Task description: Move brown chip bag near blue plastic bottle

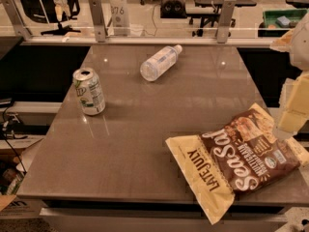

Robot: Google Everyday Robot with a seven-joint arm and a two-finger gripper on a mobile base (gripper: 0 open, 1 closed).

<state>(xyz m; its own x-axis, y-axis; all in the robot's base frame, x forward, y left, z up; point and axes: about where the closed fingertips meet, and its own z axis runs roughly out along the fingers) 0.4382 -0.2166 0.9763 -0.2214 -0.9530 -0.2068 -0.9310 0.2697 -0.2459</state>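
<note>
camera view: the brown chip bag (241, 159) lies flat at the near right corner of the tabletop (145, 144), well apart from the blue plastic bottle (159, 63) on its side, so the gripper (293, 111) hangs by the bag, open or closed i cannot tell.

The pincer (292, 114) shows at the far right edge of the view as pale cream-yellow blocks with flat faces and squared corners, set one above another; the lowest block is lighter, nearly ivory, ending in a soft, faintly translucent tip; above them sits a rounded whitish-grey arm housing (302, 45), smooth and matte, with a cream-coloured patch on its left side; the frame edge cuts off the rest.
</note>
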